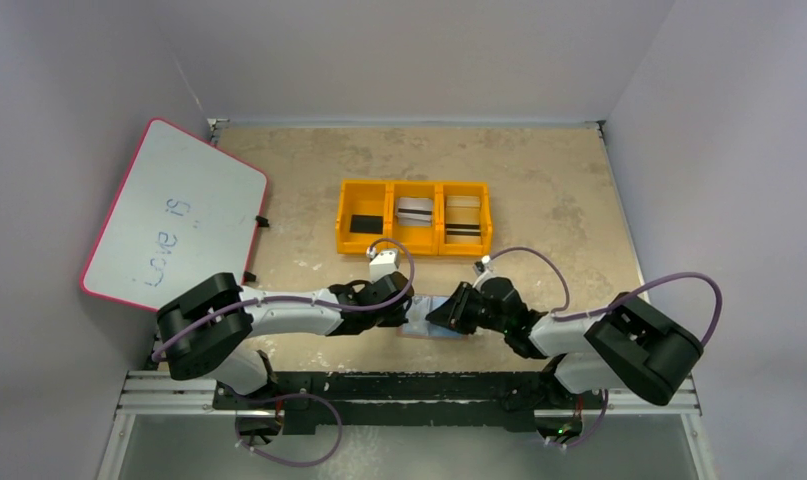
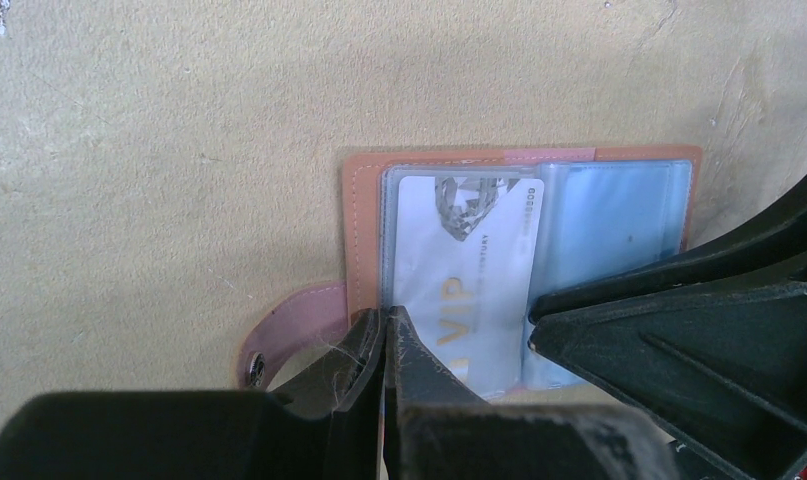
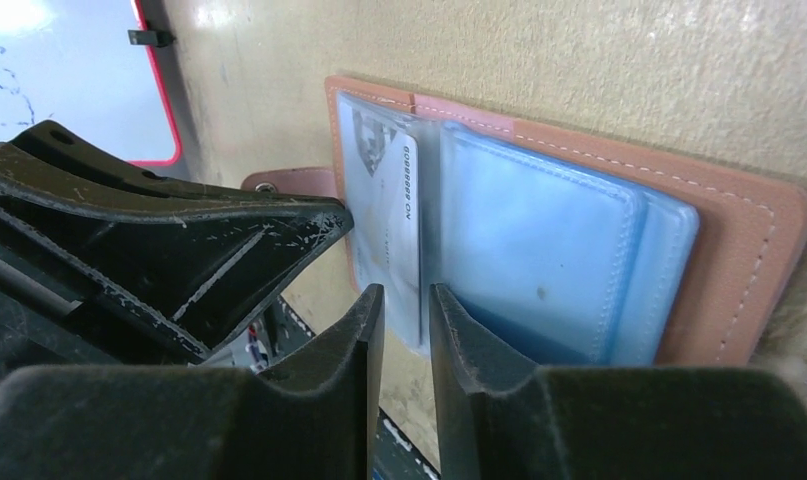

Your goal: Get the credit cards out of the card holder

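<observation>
Card holder [image 2: 609, 215], tan leather with pale blue sleeves: lies opened flat, inside up, on the counter [image 1: 549, 180] at its near edge between the two arms, with one white credit card [image 2: 469, 280] marked VIP seated in the sleeve on the left arm's side. Left pincer [image 2: 384, 335]: closed, tips bearing on the holder's left edge beside that card, judged a hold-down so the leather cannot slide or fold. Right pincer [image 3: 406, 310]: jaws a little apart, lined up with the sleeve's inner edge, seemingly poised to nip the card; orange tray [image 1: 415, 183] waits well beyond, probably for the cards.
</observation>
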`<state>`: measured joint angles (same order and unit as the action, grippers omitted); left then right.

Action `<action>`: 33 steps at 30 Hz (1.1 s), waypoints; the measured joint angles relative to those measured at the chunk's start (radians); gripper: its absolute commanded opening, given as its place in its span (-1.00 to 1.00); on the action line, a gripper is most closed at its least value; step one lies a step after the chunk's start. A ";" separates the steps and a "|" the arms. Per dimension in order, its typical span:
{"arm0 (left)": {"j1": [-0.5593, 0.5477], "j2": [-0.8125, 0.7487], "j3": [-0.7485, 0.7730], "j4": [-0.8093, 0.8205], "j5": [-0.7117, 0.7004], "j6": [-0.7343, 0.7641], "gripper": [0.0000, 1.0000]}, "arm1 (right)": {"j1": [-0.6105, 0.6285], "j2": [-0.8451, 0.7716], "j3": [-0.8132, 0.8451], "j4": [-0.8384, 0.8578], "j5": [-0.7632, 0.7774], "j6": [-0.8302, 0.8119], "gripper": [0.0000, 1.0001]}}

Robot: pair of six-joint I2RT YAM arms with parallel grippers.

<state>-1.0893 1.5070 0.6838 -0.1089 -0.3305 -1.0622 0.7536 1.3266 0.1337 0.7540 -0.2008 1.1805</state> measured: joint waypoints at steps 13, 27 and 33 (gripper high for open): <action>0.003 0.000 -0.002 0.001 -0.002 0.004 -1.00 | -0.011 0.183 0.015 0.200 -0.027 0.069 -0.62; 0.002 -0.003 -0.008 0.005 -0.031 -0.001 -1.00 | -0.020 0.251 -0.013 0.317 -0.022 0.100 -1.00; 0.000 -0.004 -0.008 -0.001 -0.050 -0.016 -1.00 | -0.026 0.131 -0.031 0.229 -0.001 0.090 -1.00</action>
<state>-1.0889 1.5028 0.6758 -0.1101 -0.3809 -1.0786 0.7277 1.4574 0.1032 0.9829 -0.2016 1.2705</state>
